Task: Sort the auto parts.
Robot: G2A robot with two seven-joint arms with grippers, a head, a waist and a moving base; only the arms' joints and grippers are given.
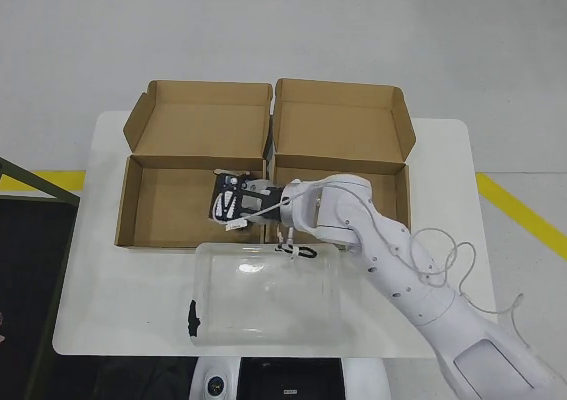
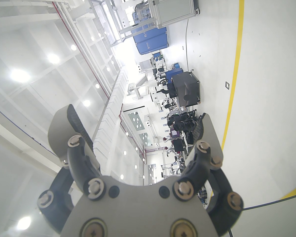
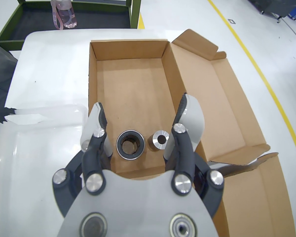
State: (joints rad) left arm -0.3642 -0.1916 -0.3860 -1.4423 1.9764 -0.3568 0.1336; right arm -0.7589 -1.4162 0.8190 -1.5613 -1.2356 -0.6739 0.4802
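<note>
Two brown cardboard boxes stand side by side on the white table (image 1: 93,300), the left box (image 1: 163,215) touching the right box (image 1: 388,195). A clear plastic bin (image 1: 263,300) lies before them. At the left box's right end a metal bearing ring (image 3: 130,145) lies just beside a short metal cylinder (image 3: 160,140), the ring nearer the bin.

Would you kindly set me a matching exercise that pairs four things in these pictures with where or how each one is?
Things:
1. large dark-rimmed ring
2. clear plastic bin
3. pink bottle
4. left pincer

Places or states:
A. open, gripping nothing
B. in the green-framed cart
C. in a cardboard box, beside the small metal cylinder
D. on the white table, nearer the robot than that box

Pairs: 1-C, 2-D, 3-B, 4-A.
</note>
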